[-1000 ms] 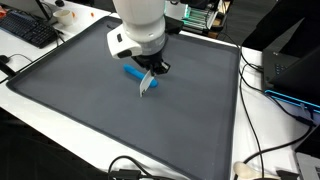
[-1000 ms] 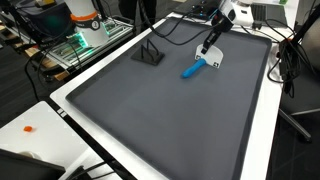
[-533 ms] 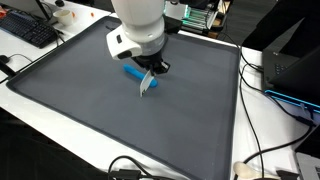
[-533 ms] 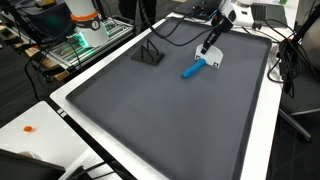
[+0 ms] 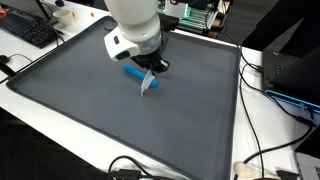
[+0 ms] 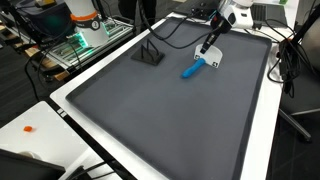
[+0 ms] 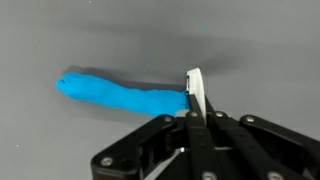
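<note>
One blue stick (image 5: 133, 72) (image 5: 150, 84) lies on the grey counter (image 5: 80, 110) in an exterior view, running toward ten o'clock from the claw. In an exterior view it trails toward eight o'clock. In the wrist view, the claw is pinched shut on a separate thin white card (image 7: 194, 85). The stick looks light and slightly soft, so mid-body seems a steadier hold.

The white, rounded upper body of the robot arm (image 5: 134, 25) has drifted a little toward 9 o'clock in an exterior view (most of it within the last half second). Its black two-fingered gripper (image 5: 151, 70) may have leaned along with it, though the tilt is too slight at this size to be sure.
</note>
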### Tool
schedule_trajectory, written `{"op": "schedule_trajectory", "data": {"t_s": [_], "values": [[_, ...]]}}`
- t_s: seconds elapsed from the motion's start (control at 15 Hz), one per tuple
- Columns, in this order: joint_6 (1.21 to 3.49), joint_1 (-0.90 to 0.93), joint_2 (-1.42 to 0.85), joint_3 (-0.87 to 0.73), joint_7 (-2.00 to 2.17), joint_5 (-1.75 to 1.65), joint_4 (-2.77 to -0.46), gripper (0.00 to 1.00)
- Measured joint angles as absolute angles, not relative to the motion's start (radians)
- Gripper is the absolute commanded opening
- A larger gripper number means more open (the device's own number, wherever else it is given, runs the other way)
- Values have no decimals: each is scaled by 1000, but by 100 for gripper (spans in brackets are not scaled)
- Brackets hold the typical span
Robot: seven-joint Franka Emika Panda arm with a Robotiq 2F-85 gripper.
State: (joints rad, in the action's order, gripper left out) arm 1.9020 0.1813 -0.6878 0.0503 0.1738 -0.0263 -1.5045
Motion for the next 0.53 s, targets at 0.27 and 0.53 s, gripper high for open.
{"op": "schedule_trajectory", "data": {"t_s": [0.27,0.53], "values": [[1886,167,-686,52,170,16,-1505,1],[1881,154,-685,55,159,53,-1506,1]]}}
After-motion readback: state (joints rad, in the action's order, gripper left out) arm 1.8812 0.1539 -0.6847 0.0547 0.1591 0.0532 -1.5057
